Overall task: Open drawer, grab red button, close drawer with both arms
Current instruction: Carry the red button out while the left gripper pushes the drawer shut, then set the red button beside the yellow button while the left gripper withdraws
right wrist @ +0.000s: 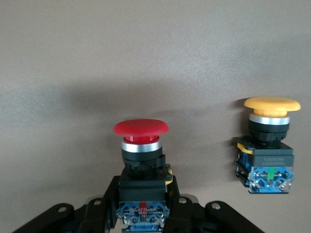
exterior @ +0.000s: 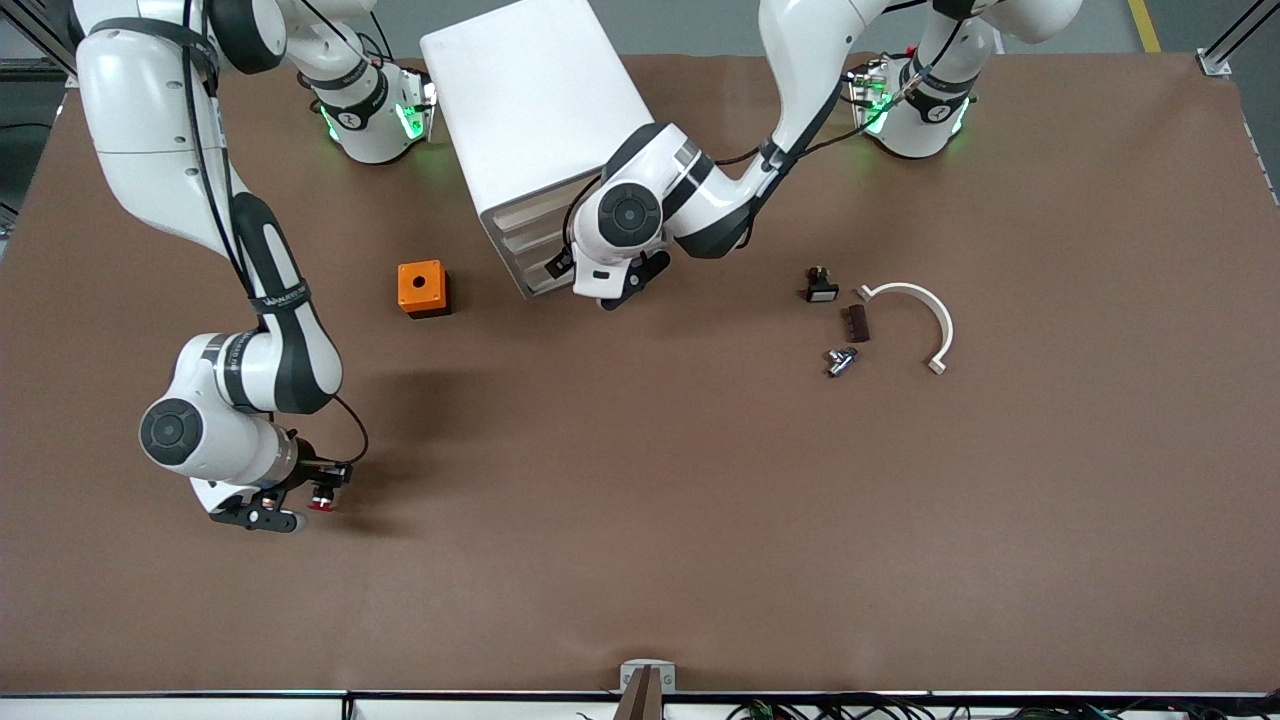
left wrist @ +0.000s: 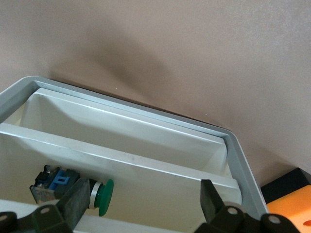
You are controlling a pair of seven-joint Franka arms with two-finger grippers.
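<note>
The white cabinet (exterior: 530,100) stands between the arms' bases, and its uppermost drawer (exterior: 512,216) looks pushed in. My left gripper (exterior: 610,290) is open at the cabinet's front. In the left wrist view its fingers (left wrist: 73,204) straddle a white tray drawer (left wrist: 146,165) holding a green-capped button (left wrist: 103,196); I cannot tell which drawer it is. My right gripper (exterior: 300,505) is low over the table toward the right arm's end, shut on the red-capped button (exterior: 321,501). The right wrist view shows its fingers (right wrist: 104,206) clamping the button's (right wrist: 141,141) black body.
A yellow-capped button (right wrist: 268,145) stands on the table close beside the held one. An orange box with a hole (exterior: 421,288) sits beside the cabinet. Toward the left arm's end lie a black part (exterior: 820,285), a brown piece (exterior: 857,322), a metal fitting (exterior: 840,360) and a white curved piece (exterior: 941,311).
</note>
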